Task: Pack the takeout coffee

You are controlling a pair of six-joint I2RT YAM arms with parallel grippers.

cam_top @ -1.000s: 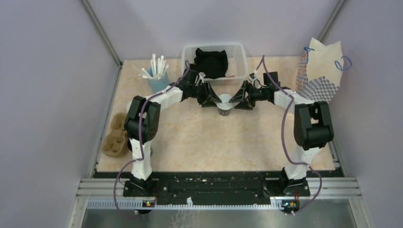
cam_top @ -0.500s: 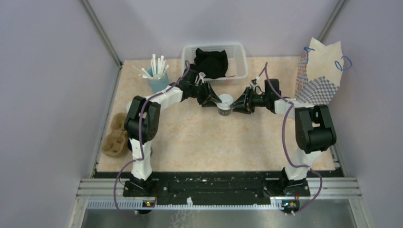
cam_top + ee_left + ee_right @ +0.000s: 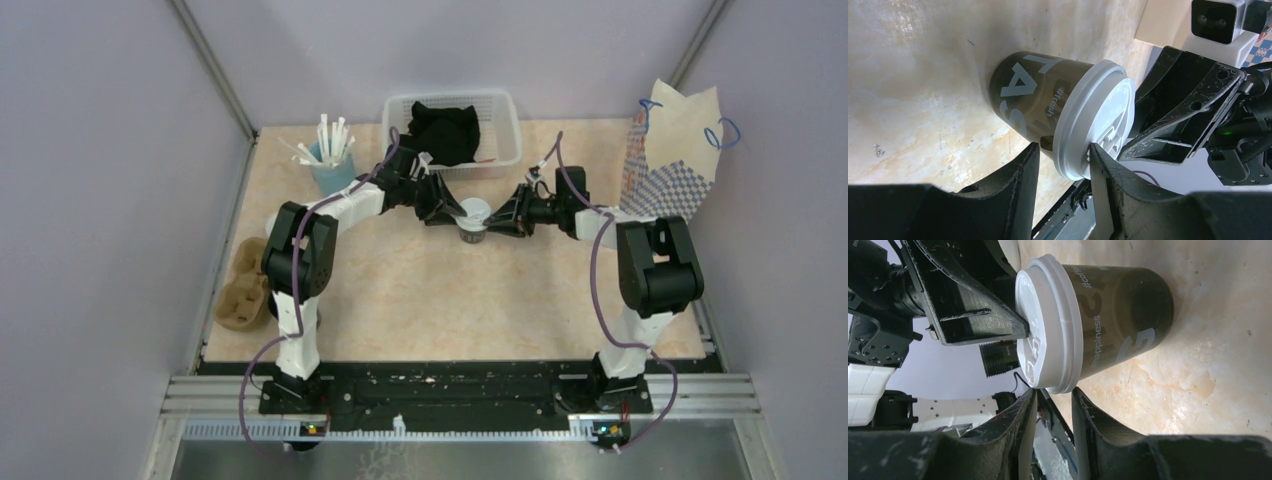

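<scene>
**Cup upright between two sets of fingers**

The coffee cup (image 3: 472,224) stands upright at centre frame on the counter (image 3: 450,295), with its long axis vertical and its white lid on top. The left gripper (image 3: 1063,150) meets the lid rim from frame left and the right gripper (image 3: 1054,392) from frame right, both equally near. Each pair of fingers is narrowly parted at the rim; I cannot tell whether either pinches it. The pulp carrier (image 3: 243,285) lies well apart at the left edge, across flat marbled counter.

Pale lilac walls (image 3: 100,150), marbled beige tabletop (image 3: 450,300), metal corner posts (image 3: 210,65), even soft light
</scene>
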